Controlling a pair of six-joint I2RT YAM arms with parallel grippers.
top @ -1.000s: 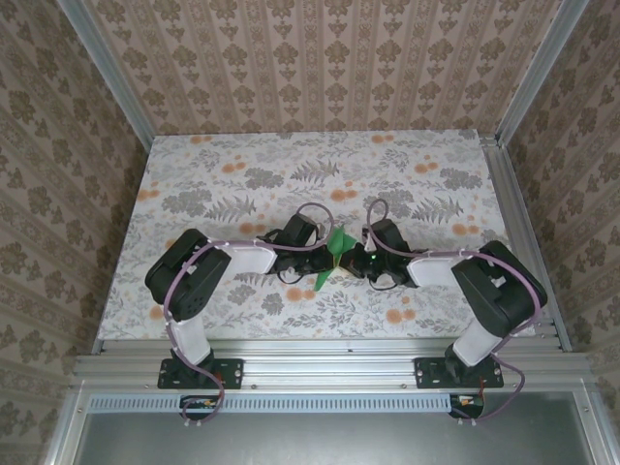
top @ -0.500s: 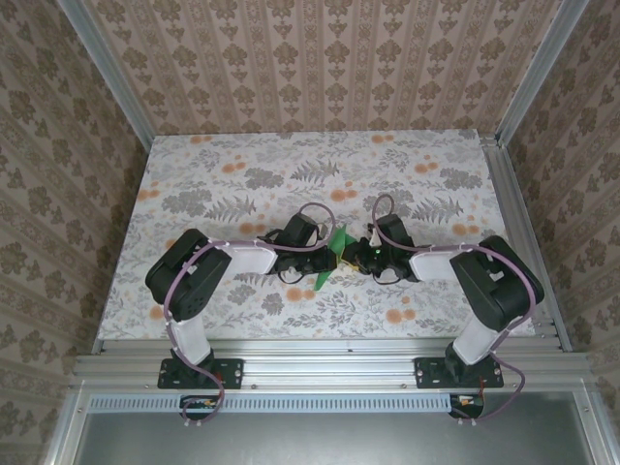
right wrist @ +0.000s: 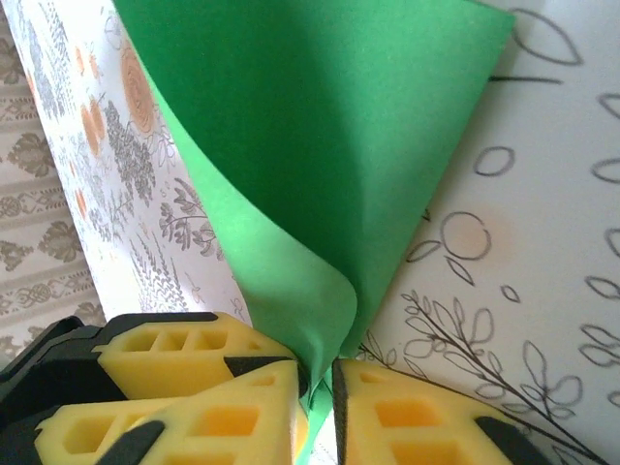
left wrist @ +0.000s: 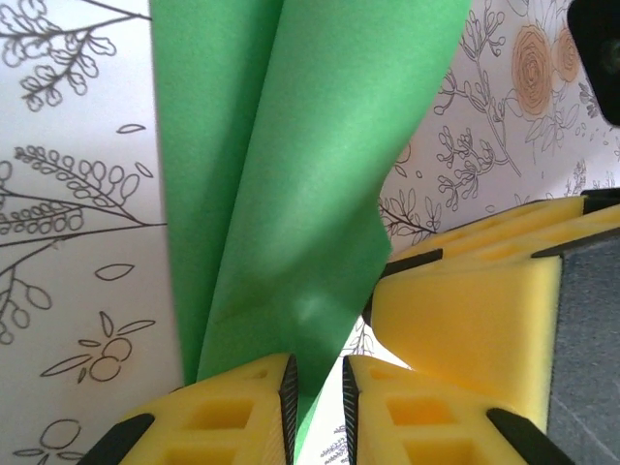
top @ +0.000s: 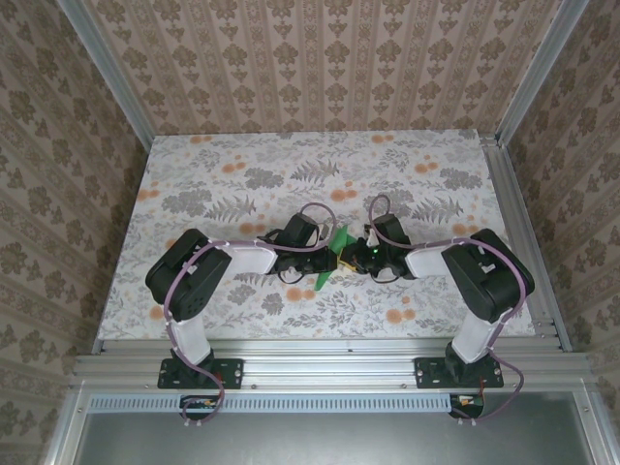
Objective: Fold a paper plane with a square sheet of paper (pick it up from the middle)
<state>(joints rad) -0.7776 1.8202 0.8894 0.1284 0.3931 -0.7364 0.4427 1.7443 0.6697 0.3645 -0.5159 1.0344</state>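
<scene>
I am seeing patterned wallpaper (top: 320, 58) rising behind the floral tablecloth (top: 242, 165) and an aluminium rail (top: 329, 368) running along its near edge.

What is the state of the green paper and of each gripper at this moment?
Green paper: bent into a loose fold, not flat; rests on the table, not pinched by either gripper.
Left gripper: part open at the green paper, not gripping it.
Right gripper: part open, closing on the green paper at the fold, close beside the left gripper.
</scene>
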